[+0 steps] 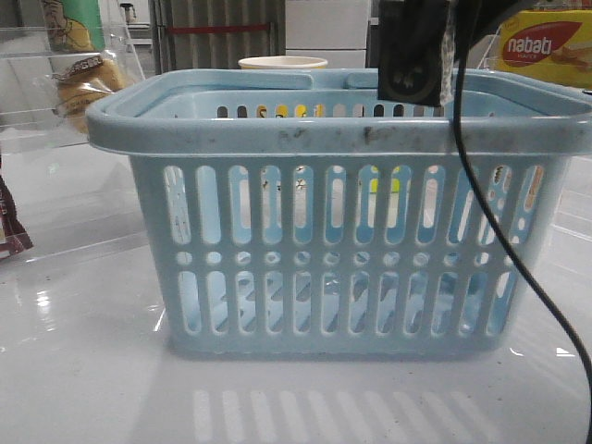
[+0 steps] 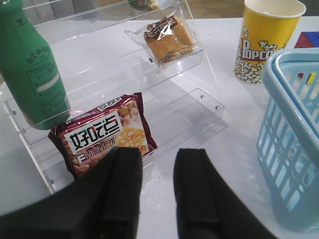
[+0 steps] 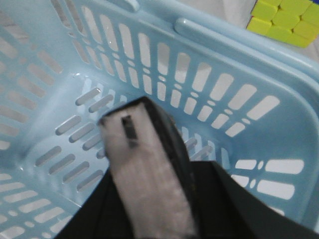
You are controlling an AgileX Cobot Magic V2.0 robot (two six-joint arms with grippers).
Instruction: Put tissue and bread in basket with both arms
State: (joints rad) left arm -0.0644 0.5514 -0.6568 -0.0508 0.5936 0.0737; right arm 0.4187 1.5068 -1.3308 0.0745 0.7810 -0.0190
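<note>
Bread (image 2: pixel 168 39) is sitting on an upper step of the clear acrylic shelf (image 2: pixel 189 107), bagged in clear plastic with a small label on top. Judging it light, soft and crushable, with slippery, crinkly film. Best hold is probably across the loaf's short width, through the bag, with gentle closing force; pinching loose film alone risks it sliding out.

Left gripper (image 2: pixel 158 172) is hanging over the tabletop (image 2: pixel 234 124) in front of the shelf, fingers (image 2: pixel 197 179) parted by a narrow gap and holding nothing. It is well short of the bread. A maroon snack packet (image 2: pixel 107 134) is lying on the bottom step just beyond the fingertips, and a green bottle (image 2: pixel 32 74) is standing on the shelf's end. Both are distractors to avoid.

Tissue (image 3: pixel 149 169): a flat dark pack with a pale face is showing between the right gripper's (image 3: pixel 149 199) fingers, over the basket's opening, at about rim height. Looks light and squashy, so it should drop fine. I'm reading the fingers as closed on it, though the pads themselves are hidden.

The basket is sitting mid-tabletop, with the right arm (image 1: pixel 413 51) reaching in over its opening just right of the middle. A popcorn cup (image 2: pixel 266 40) is standing beyond the basket, a nabati box (image 1: pixel 546 46) farther back right.
</note>
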